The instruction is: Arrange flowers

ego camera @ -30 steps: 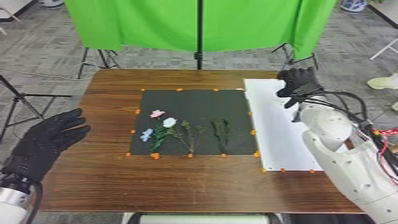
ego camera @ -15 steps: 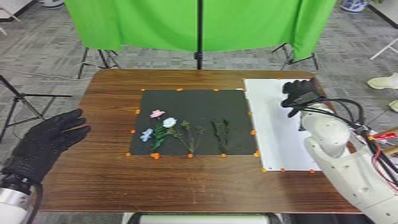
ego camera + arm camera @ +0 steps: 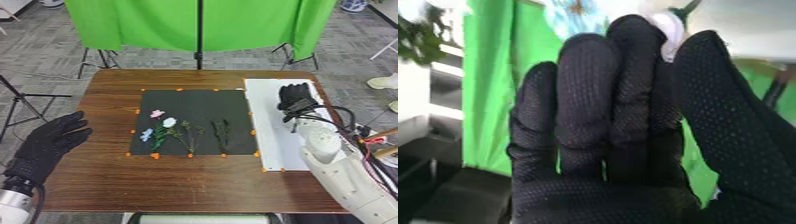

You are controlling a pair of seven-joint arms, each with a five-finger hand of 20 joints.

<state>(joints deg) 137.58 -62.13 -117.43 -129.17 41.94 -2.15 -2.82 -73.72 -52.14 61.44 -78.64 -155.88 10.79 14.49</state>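
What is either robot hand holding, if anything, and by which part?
The left hand, in black fabric, holds nothing. For the right hand, I can't tell: a white petal-like shape appears beside its curled fingers.

Bare wood left passage along the worktop's [image 3: 178,192] near and far edges, and inward of the left edge past the left hand [image 3: 46,147]. The flowers [image 3: 169,122] and green stems [image 3: 222,137] obstructed the black mat's [image 3: 200,102] near half; its far half offered room. The right arm [image 3: 336,167] blocked the right edge, its hand [image 3: 295,97] above the white board [image 3: 269,140].
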